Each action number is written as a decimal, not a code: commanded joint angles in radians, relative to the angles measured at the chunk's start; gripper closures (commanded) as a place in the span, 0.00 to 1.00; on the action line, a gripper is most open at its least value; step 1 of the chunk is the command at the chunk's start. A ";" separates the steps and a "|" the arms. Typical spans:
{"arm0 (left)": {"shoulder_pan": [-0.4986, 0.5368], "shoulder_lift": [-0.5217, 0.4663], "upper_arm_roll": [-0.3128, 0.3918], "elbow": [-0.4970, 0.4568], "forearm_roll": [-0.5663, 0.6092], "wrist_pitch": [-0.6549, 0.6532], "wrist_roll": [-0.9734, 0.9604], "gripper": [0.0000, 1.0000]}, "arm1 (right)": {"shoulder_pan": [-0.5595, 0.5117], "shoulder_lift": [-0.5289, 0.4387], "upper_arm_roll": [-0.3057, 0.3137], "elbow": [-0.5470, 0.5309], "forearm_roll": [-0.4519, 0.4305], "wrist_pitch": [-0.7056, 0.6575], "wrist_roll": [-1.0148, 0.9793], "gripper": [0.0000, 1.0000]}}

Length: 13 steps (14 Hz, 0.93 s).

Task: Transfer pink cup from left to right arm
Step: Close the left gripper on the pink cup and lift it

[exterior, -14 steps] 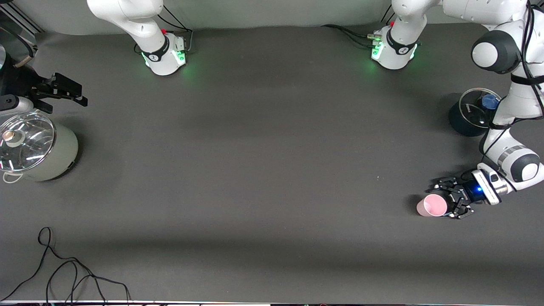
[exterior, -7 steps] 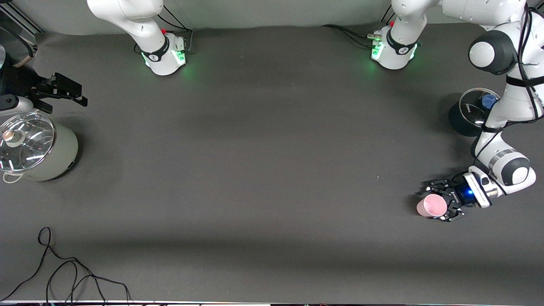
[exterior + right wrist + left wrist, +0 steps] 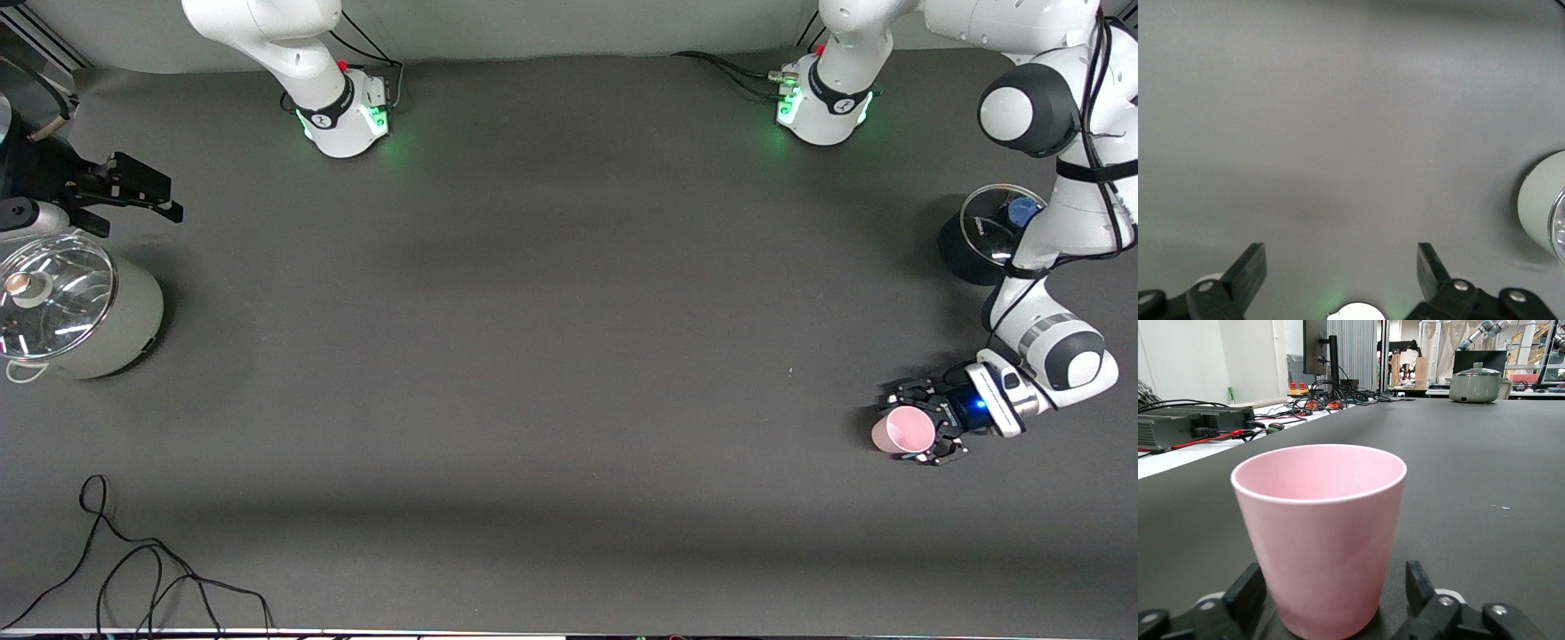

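Note:
The pink cup point(image 3: 900, 432) point(image 3: 1318, 520) stands upright on the dark table, toward the left arm's end and nearer to the front camera than the dark pot. My left gripper point(image 3: 917, 425) point(image 3: 1333, 590) is low at the table with its black linkage fingers on either side of the cup's base. One finger point(image 3: 1248, 595) is right against the cup wall, while the other finger point(image 3: 1418, 581) stands a small gap off it. My right gripper point(image 3: 158, 197) point(image 3: 1341, 263) waits at the right arm's end of the table, beside the pale green pot, open with nothing in it.
A pale green pot point(image 3: 107, 324) point(image 3: 1540, 213) point(image 3: 1475, 383) with a glass lid stands at the right arm's end. A dark pot point(image 3: 965, 253) with a glass lid and blue knob sits under the left arm. A black cable point(image 3: 133, 569) lies near the table's front edge.
The left gripper slid forward until its fingers flank the pink cup, and they have narrowed toward it. The cup and the right arm have not moved.

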 commanded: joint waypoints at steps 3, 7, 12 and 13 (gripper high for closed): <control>-0.010 -0.038 0.007 -0.019 -0.013 0.015 -0.005 0.37 | 0.005 0.005 -0.006 0.017 0.016 -0.011 0.005 0.00; -0.021 -0.104 0.011 -0.026 0.025 0.015 -0.152 0.44 | 0.005 0.003 -0.006 0.017 0.016 -0.013 0.005 0.00; -0.059 -0.273 0.013 -0.094 0.044 0.014 -0.345 0.48 | 0.005 0.005 -0.006 0.020 0.016 -0.011 0.005 0.00; -0.064 -0.315 0.011 -0.123 0.044 0.015 -0.376 0.48 | 0.004 0.006 -0.006 0.023 0.013 -0.011 0.001 0.00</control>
